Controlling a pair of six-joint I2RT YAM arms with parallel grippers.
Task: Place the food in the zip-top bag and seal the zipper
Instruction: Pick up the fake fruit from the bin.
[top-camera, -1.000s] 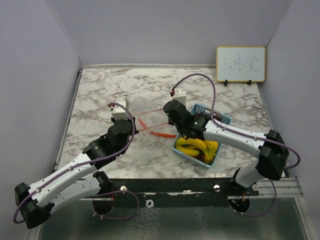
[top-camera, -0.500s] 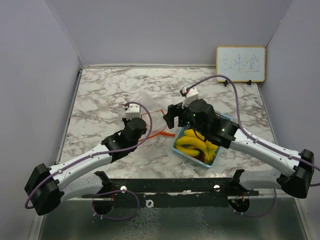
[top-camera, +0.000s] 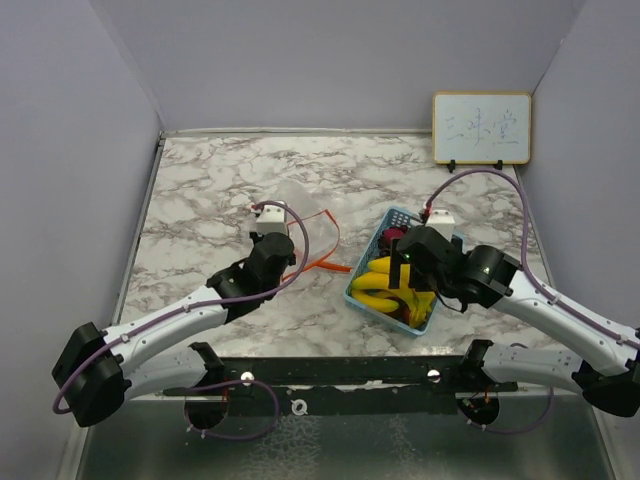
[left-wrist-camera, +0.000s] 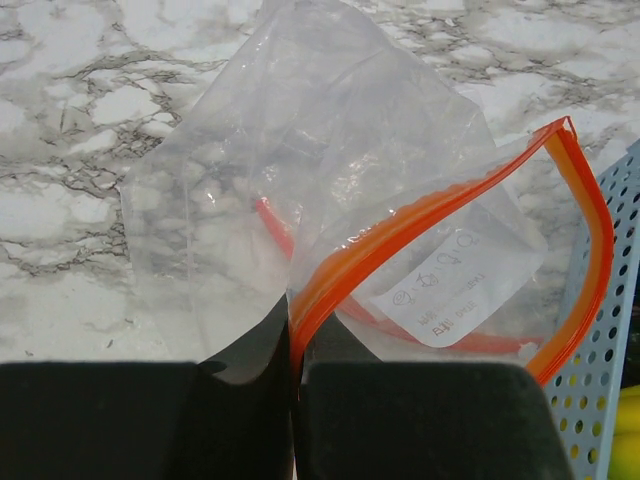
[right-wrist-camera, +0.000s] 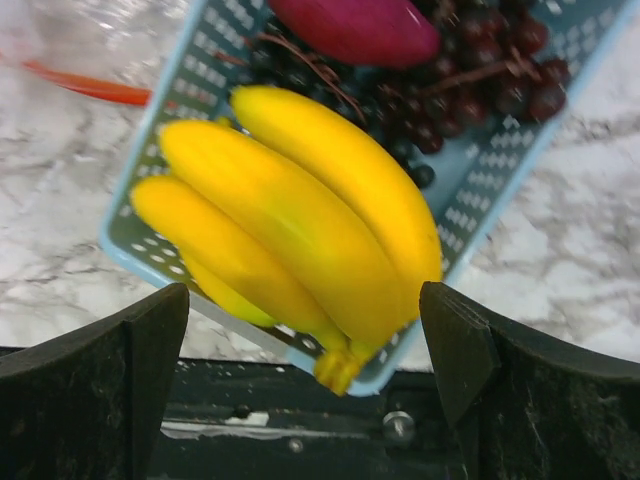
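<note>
A clear zip-top bag (left-wrist-camera: 300, 150) with an orange zipper (left-wrist-camera: 430, 215) lies on the marble, its mouth gaping toward the basket. My left gripper (left-wrist-camera: 295, 350) is shut on the zipper's near end, and it shows in the top view too (top-camera: 285, 250). My right gripper (right-wrist-camera: 305, 310) stands open just above the yellow bananas (right-wrist-camera: 300, 200), touching nothing. Behind the bananas, the basket also holds a magenta oblong piece (right-wrist-camera: 355, 30) and dark purple grapes (right-wrist-camera: 480, 70). From above, the right gripper (top-camera: 405, 272) hovers over the bananas (top-camera: 380, 292). Small dark red grapes are visible too.
The light blue perforated basket (top-camera: 398, 213) sits right of the bag, its corner (left-wrist-camera: 600, 330) close to the bag's mouth. A whiteboard (top-camera: 481, 128) leans on the back right wall. Grey walls bound the table on three sides, with a black rail (top-camera: 330, 372) at the front.
My right gripper let go at the bag's mouth, opened wide and swung right to hang over the basket. My left gripper kept its grip and shifted slightly right.
</note>
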